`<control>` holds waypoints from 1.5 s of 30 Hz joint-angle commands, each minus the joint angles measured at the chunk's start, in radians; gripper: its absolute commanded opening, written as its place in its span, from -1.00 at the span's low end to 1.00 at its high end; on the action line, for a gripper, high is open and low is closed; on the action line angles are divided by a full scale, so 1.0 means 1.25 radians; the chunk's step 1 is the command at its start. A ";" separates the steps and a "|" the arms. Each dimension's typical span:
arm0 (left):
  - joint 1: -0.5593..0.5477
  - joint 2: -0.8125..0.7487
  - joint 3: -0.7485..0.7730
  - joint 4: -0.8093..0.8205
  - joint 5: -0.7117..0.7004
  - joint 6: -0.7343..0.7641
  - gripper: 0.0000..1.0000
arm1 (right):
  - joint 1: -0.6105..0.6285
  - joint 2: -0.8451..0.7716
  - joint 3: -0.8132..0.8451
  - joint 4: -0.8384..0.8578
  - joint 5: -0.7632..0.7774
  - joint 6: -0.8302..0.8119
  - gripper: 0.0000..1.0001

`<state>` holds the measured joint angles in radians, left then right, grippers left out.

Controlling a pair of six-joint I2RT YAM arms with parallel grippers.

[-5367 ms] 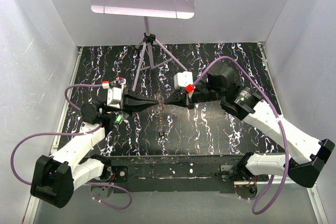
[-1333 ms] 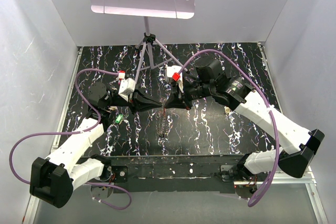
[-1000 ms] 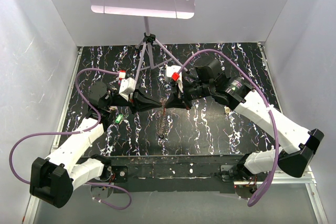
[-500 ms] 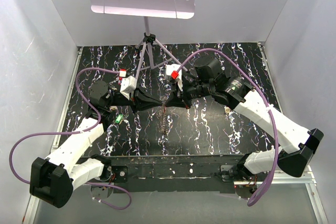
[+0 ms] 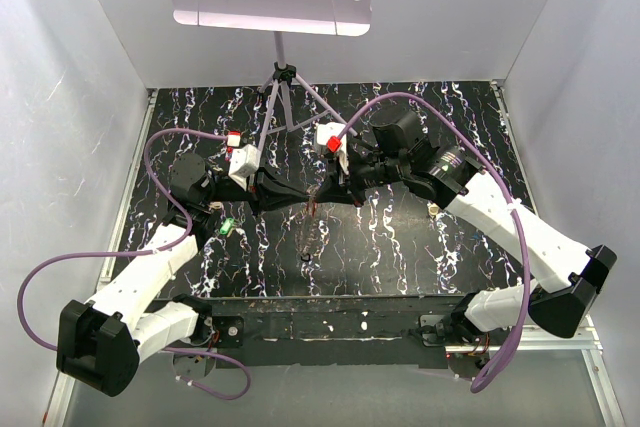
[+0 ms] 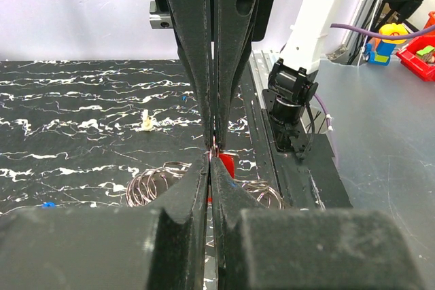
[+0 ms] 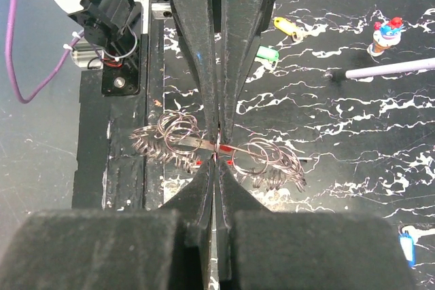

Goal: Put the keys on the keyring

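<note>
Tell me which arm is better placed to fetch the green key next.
Left, probably: the green key lies beside the left arm, farther from the right gripper. Both grippers are shut on the keyring, so the left gripper must release.

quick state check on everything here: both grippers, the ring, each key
left gripper: shut on the keyring
right gripper: shut on the keyring, tip to tip with the left gripper
keyring: held between both grippers
red key: at the fingertips, threaded or not unclear
green key: lying loose, not on the keyring
yellow key: lying loose
blue key: lying loose
cream key: lying loose
</note>
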<state>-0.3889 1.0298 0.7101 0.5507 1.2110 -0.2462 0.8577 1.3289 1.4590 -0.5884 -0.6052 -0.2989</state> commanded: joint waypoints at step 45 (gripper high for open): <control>0.004 0.011 0.053 0.017 -0.058 -0.070 -1.00 | 0.044 -0.052 -0.032 0.036 0.036 -0.168 -0.97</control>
<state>-0.3885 1.0458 0.7380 0.5022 1.1866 -0.2966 0.8932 1.2968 1.4384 -0.5861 -0.5446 -0.4938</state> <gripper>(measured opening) 0.016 0.023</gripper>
